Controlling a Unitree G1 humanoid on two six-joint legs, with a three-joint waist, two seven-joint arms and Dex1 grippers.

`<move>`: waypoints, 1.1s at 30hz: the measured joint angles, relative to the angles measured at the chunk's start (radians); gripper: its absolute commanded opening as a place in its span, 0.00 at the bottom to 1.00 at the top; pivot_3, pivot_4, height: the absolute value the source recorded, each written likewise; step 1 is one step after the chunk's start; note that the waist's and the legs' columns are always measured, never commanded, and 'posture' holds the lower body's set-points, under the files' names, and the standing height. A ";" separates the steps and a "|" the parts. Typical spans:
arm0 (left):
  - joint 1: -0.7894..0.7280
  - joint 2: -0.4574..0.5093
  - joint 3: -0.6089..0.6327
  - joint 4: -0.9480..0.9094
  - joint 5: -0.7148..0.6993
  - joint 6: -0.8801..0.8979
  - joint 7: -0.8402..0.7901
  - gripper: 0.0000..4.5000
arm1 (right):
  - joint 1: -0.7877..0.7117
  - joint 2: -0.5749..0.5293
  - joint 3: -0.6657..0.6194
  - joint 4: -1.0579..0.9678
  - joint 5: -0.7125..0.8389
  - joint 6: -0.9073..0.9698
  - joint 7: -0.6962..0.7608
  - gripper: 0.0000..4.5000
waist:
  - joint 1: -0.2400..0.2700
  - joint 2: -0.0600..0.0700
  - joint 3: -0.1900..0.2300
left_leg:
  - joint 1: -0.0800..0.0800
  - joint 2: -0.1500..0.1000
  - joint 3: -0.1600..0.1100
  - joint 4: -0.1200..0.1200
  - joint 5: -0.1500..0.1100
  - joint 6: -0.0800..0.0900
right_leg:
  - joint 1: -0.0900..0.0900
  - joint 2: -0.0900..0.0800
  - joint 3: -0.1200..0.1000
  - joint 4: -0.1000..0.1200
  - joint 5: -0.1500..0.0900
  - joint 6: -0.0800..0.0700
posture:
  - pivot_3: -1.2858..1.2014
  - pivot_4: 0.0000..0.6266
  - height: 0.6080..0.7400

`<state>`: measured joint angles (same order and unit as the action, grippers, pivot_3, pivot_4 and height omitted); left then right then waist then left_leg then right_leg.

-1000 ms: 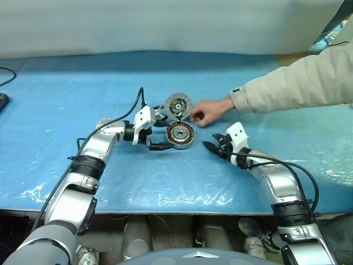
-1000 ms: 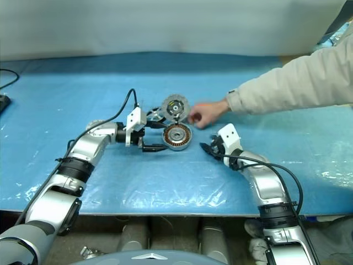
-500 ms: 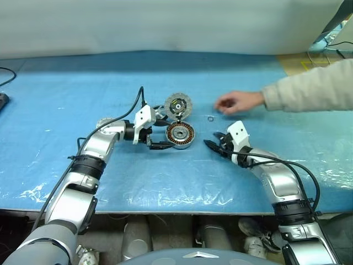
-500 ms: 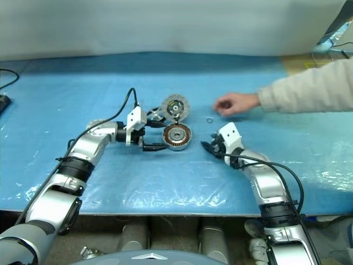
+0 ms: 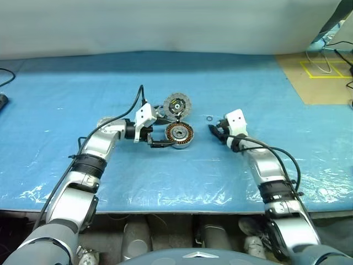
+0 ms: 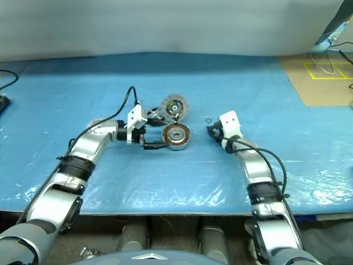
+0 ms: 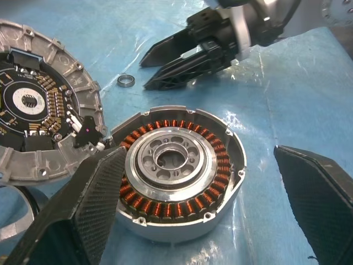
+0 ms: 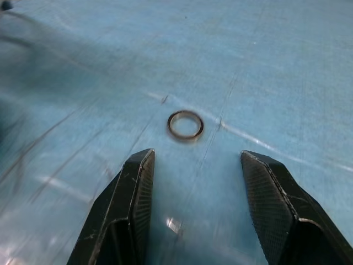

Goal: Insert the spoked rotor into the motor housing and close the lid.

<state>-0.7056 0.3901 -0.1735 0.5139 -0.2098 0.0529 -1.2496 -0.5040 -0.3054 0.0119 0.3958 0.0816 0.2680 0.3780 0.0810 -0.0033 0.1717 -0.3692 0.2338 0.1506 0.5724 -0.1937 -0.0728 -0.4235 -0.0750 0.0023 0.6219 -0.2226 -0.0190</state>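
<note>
My left claw (image 7: 187, 221) is spread wide, its two fingers either side of the housing (image 7: 177, 172) without pinching it; one finger (image 7: 88, 204) sits against the drum's wall, the other stands off from the far side. I judge I hold it there as a brace, so the drum will not slide when something is pressed into it. Just past that near finger the lid (image 7: 41, 118) leans tilted, its circuit face toward me, its edge touching the housing's rim. The housing's centre is bare, copper windings showing, so I judge the rotor is not in yet; a dark-edged arc by the lid may be the rotor, but I cannot tell.

My right claw (image 8: 193, 204) is parted about halfway and pinches nothing. Right ahead of its tips, between their lines, a small ring (image 8: 185, 125) lies flat on the blue bench (image 5: 165, 72). I judge I am lined up to pick it.
</note>
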 measured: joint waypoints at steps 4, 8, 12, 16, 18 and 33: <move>-0.002 0.000 0.011 -0.003 -0.003 0.005 0.000 1.00 | -0.085 0.018 0.001 0.148 -0.020 -0.078 -0.015 0.56 | -0.006 0.000 0.000 | 0.000 0.000 0.000 0.000 0.000 0.000 | 0.000 0.000 0.000 0.000 0.000 0.000 | 0.52 0.24 1.00; -0.002 0.000 0.012 -0.015 -0.003 0.014 -0.001 1.00 | -0.147 0.032 0.000 0.269 -0.033 -0.148 -0.026 0.56 | -0.011 0.000 0.000 | 0.000 0.000 0.000 0.001 0.000 0.000 | 0.000 0.000 0.000 0.001 0.000 0.000 | 0.52 0.24 1.00; -0.001 0.000 0.013 -0.020 -0.004 0.023 0.000 1.00 | -0.160 0.035 0.000 0.311 -0.035 -0.182 -0.024 0.56 | -0.012 0.000 0.000 | 0.000 0.000 0.000 0.001 0.000 0.000 | 0.001 0.000 0.000 0.001 0.000 0.000 | 0.52 0.24 1.00; 0.004 0.006 0.014 -0.024 -0.004 0.026 0.002 1.00 | -0.160 0.034 -0.001 0.317 -0.035 -0.193 -0.006 0.56 | -0.012 0.000 0.000 | 0.000 0.000 0.000 0.002 0.000 0.000 | 0.001 0.000 0.000 0.001 0.000 0.000 | 0.52 0.24 1.00; 0.007 0.009 0.014 -0.029 -0.003 0.026 0.003 1.00 | -0.155 0.033 -0.002 0.312 -0.035 -0.193 0.005 0.56 | -0.012 0.000 0.000 | 0.000 0.000 0.000 0.002 0.000 0.000 | 0.001 0.000 0.000 0.001 0.000 0.000 | 0.52 0.24 1.00; 0.008 0.013 0.014 -0.032 0.007 0.019 0.004 1.00 | -0.113 0.038 0.031 0.253 -0.070 -0.198 0.028 0.13 | -0.012 0.000 0.000 | 0.001 0.001 0.000 0.002 0.000 0.000 | 0.002 0.000 0.000 0.000 0.000 -0.001 | 0.52 0.24 1.00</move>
<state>-0.6975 0.4026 -0.1599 0.4819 -0.2023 0.0720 -1.2457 -0.6174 -0.2677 0.0427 0.6484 0.0120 0.0701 0.4060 0.0692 -0.0035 0.1716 -0.3677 0.2345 0.1507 0.5742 -0.1937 -0.0726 -0.4213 -0.0751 0.0023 0.6217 -0.2229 -0.0198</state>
